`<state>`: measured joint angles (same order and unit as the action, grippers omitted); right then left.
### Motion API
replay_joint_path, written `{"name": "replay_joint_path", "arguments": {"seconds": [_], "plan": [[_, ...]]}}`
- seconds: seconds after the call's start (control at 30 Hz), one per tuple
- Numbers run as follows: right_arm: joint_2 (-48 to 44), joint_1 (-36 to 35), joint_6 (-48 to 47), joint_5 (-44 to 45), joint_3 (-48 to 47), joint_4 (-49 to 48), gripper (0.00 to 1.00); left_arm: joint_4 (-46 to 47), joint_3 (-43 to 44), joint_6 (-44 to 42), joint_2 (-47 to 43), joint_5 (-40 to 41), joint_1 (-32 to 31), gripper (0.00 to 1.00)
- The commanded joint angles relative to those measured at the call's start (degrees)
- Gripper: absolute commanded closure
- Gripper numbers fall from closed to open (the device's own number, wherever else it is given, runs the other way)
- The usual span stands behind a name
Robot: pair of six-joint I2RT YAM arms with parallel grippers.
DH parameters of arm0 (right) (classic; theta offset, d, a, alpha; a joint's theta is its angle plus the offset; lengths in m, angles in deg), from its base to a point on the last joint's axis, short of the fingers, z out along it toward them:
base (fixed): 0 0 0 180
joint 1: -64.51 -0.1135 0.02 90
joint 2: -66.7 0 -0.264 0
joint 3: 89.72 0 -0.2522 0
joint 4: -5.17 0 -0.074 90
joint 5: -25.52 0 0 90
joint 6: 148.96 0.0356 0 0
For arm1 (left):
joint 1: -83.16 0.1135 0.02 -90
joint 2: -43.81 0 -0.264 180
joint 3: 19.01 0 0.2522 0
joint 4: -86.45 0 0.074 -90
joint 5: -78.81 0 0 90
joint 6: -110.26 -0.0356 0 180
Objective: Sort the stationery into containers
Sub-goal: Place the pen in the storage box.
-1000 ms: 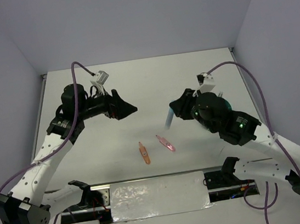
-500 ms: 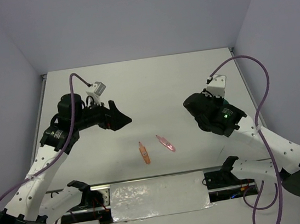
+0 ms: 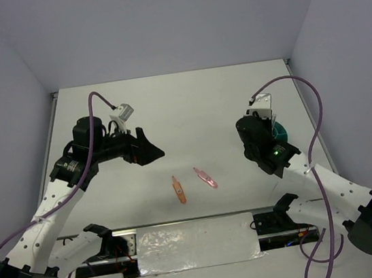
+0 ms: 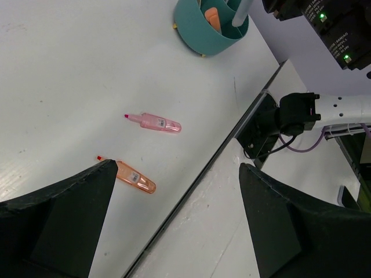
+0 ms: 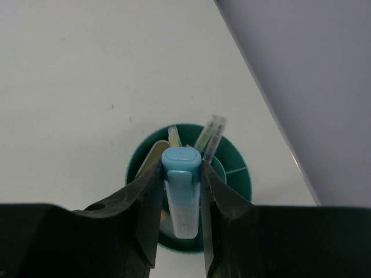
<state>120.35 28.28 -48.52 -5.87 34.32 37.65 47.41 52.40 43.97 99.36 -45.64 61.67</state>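
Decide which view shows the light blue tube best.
Right wrist: the light blue tube sits centred, clamped between the fingers. Left wrist shows a sliver at the teal cup; top external, nothing: the arm hides it.

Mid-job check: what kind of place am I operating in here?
Probably a robot lab test cell, not an office: a white table boxed in by plain grey walls, with a teal cup, an orange highlighter and a pink highlighter as props.
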Motion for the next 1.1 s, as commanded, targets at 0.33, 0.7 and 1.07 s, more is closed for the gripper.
{"name": "replay_joint_path", "arguments": {"seconds": [0.33,0.7,1.07], "plan": [[1.11,2.65,-4.82,-2.54,5.19,-15.12,0.95,-0.29,2.12,-1.9,0.35,-1.49,0.05,0.01],[-2.14,2.74,-0.42,-2.97,9.41,-11.43,0.63,2.25,1.41,-1.21,1.49,-1.14,0.05,0.01],[-7.15,0.64,-2.0,-7.89,4.59,-8.97,0.0,1.9,0.98,-0.59,4.39,6.75,0.05,0.01]]}}
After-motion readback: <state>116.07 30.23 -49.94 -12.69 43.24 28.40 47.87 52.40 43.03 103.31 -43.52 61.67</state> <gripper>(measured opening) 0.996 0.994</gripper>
